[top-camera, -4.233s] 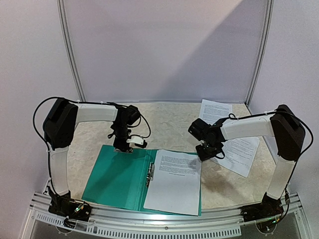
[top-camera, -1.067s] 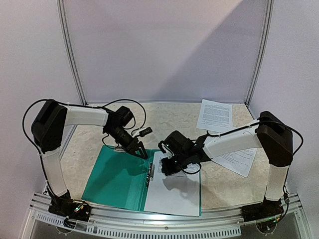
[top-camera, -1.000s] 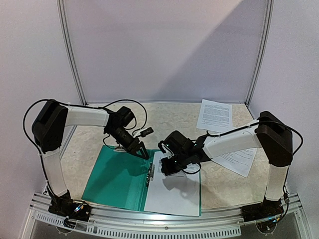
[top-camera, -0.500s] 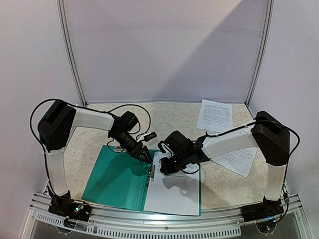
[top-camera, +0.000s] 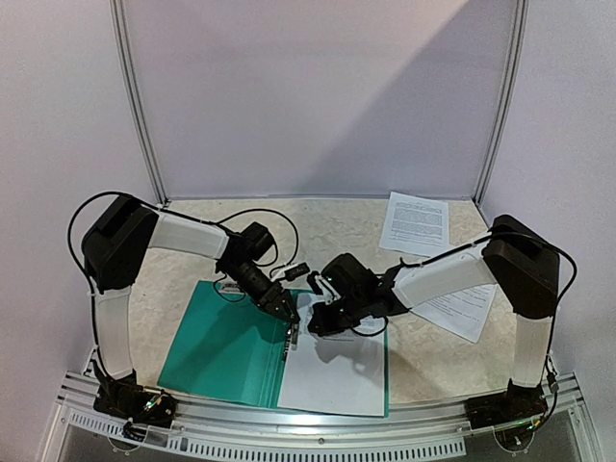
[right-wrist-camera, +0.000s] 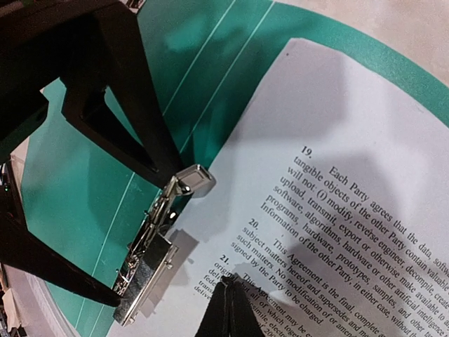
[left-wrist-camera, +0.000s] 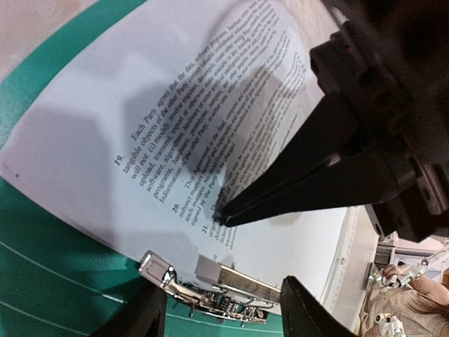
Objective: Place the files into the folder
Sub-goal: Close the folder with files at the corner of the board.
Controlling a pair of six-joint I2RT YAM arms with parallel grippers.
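Open flat on the speckled table, near the front edge between the two arms: the teal folder. On its right half, one of the files, a printed sheet, its left edge right beside the metal clip on the spine. Off to the right, well apart from the folder, a second sheet toward the back corner and a third sheet partly under the right arm.

Low over the spine, the left gripper, fingers spread wide, one near each end of the clip. Nothing held between them. Touching the clip or only just above it: hard to tell from either wrist view.

Reaching in from the right, the right gripper, fingers pinched tightly together with nothing between them. Joined tip down on the printed sheet, among the lines of text by paragraph 21, just beside the clip. Dark shadows of both grippers across the upper part of the page and the teal cover
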